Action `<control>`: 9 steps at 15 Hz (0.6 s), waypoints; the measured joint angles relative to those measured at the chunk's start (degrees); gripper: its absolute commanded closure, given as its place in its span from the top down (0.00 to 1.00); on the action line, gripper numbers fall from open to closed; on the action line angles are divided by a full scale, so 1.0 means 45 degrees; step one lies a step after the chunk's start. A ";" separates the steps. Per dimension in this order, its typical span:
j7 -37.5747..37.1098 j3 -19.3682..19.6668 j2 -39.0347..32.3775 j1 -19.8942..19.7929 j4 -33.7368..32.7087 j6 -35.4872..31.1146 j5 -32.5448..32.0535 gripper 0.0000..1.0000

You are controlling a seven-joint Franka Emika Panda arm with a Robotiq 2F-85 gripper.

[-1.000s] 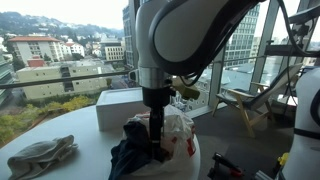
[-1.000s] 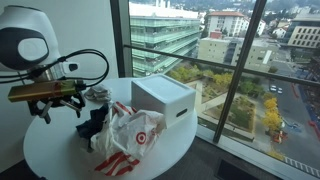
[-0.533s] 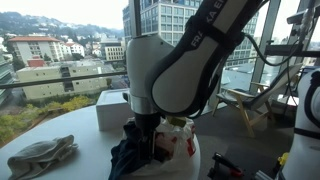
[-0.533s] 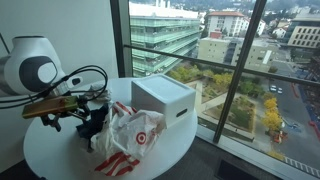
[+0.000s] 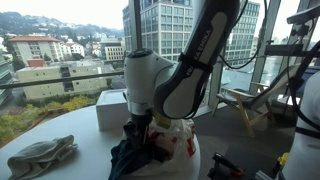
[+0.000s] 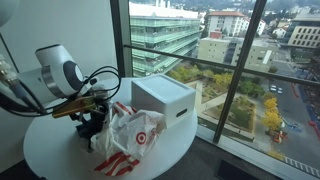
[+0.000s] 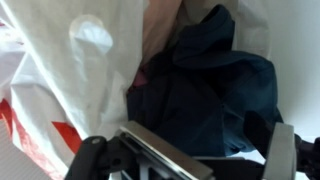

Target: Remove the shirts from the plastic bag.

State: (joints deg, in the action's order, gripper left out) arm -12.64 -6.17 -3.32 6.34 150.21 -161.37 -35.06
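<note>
- Now the tool (image 7: 190,152) stands with its jaws spread wide. One finger sits at each lower corner of the wrist view, and nothing is gripped between them.
- Just past the fingers lies the navy shirt (image 7: 215,90), crumpled and folded on itself in the mouth of the plastic bag (image 7: 80,70).
- A bit of pink-red fabric (image 7: 143,73) peeks out at the edge of the navy cloth, against the bag's inner wall. Too little shows to tell its shape.
- In both exterior views the arm (image 5: 170,80) bends low, bringing the tool down at the bag's opening.
- There the navy shirt (image 5: 128,157) spills out of the bag onto the round white surface (image 5: 72,126).
- The bag (image 6: 132,135) is wrinkled, white with red print, and slumps just beside the white box (image 6: 165,98).
- A grey-green cloth (image 5: 40,155) lies bunched near the surface's rim, well apart from the bag.
- Tall windows (image 6: 240,90) behind the surface look out on city buildings.
</note>
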 measured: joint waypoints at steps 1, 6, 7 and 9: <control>-0.0381 0.0133 -0.0257 -0.0031 -0.0289 -0.0008 -0.0114 1.00; -0.0984 0.0291 -0.1605 -0.0086 -0.1373 -0.0058 0.0785 0.75; -0.0984 0.0292 -0.1831 -0.0098 -0.1544 -0.0119 0.1041 0.66; -0.0996 0.0292 -0.2168 -0.0133 -0.1804 -0.0268 0.1304 0.51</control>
State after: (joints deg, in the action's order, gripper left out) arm -17.12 -4.86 -13.08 5.74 142.09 -162.58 -29.19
